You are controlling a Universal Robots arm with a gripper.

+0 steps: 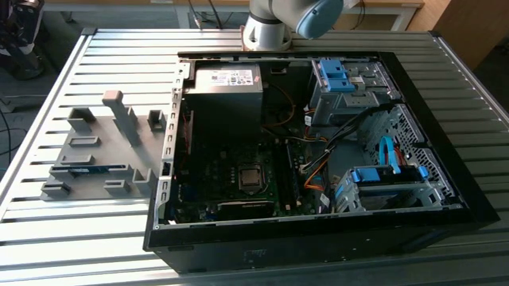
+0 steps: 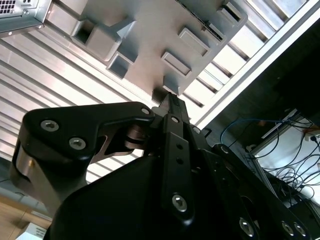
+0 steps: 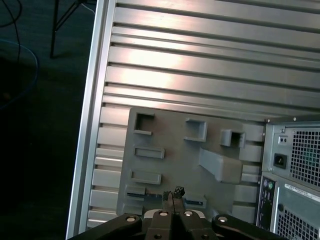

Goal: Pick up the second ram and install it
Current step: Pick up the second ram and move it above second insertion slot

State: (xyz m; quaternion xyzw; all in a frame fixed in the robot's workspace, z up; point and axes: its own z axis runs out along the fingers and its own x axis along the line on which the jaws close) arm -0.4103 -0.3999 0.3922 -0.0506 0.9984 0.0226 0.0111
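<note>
The second ram (image 1: 89, 170) is a thin blue-teal stick standing on edge in a slot of the grey holder plate (image 1: 95, 149), at the exterior view's left of the open computer case (image 1: 318, 149). In the first wrist view the ram (image 3: 195, 202) lies in the holder's slot, partly hidden behind my fingertips. My gripper (image 3: 173, 196) hangs well above the holder (image 3: 170, 150), shut, with nothing between its fingers. In the second wrist view the gripper (image 2: 170, 102) points toward the holder (image 2: 150, 35) with its black fingers together.
The case lies open on a slatted metal table (image 1: 104, 65), with a grey power supply (image 1: 226, 80), motherboard (image 1: 238, 179) and blue drive brackets (image 1: 334, 74) inside. The arm's base (image 1: 266, 30) stands behind the case. Tall blocks (image 1: 123, 116) rise from the holder. Cables hang past the table edge (image 2: 280, 145).
</note>
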